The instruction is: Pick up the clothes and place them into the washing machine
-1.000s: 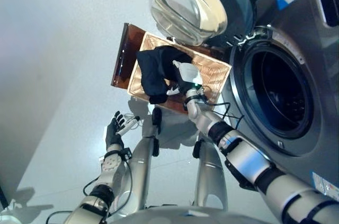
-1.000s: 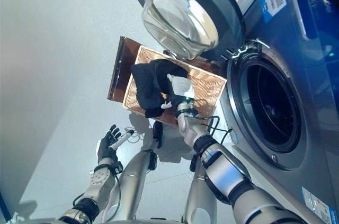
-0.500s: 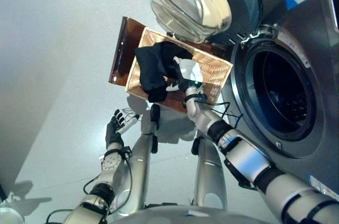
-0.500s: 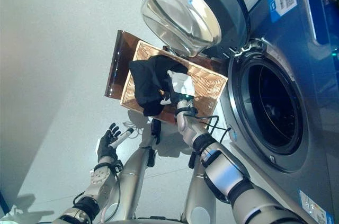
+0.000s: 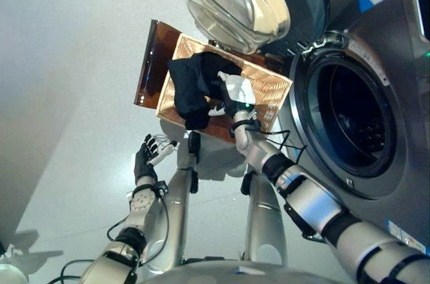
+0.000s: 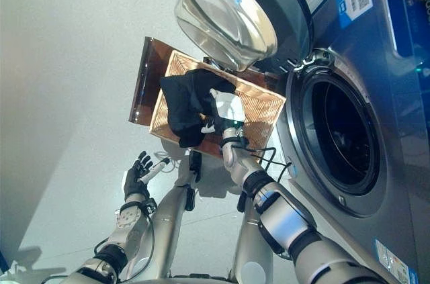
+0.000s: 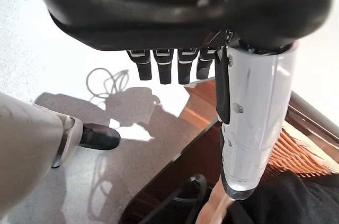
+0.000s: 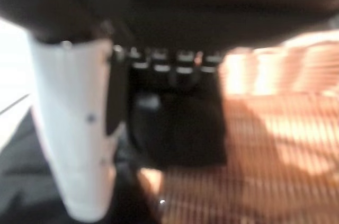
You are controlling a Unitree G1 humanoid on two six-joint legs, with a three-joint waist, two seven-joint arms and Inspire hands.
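Black clothes (image 5: 193, 84) lie heaped in the left half of the shallow wicker basket (image 5: 272, 90), which rests on a low dark brown box (image 5: 149, 62). My right hand (image 5: 235, 90) is over the basket's middle, at the right edge of the clothes. Its fingers (image 8: 177, 123) point down at the wicker, and its white-covered thumb (image 8: 79, 128) stands straight beside them. My left hand (image 5: 144, 161) hangs open and empty over the floor, short of the box. Its wrist view shows the black cloth (image 7: 288, 203) and the basket (image 7: 304, 152).
The washing machine stands to the right with its dark drum opening (image 5: 349, 116) facing me. Its round glass door (image 5: 235, 2) is swung open above the far side of the basket. Light grey floor (image 5: 67, 96) spreads to the left.
The whole view has shifted slightly. Both hands keep about the same places; the right hand stays at the edge of the black clothes.
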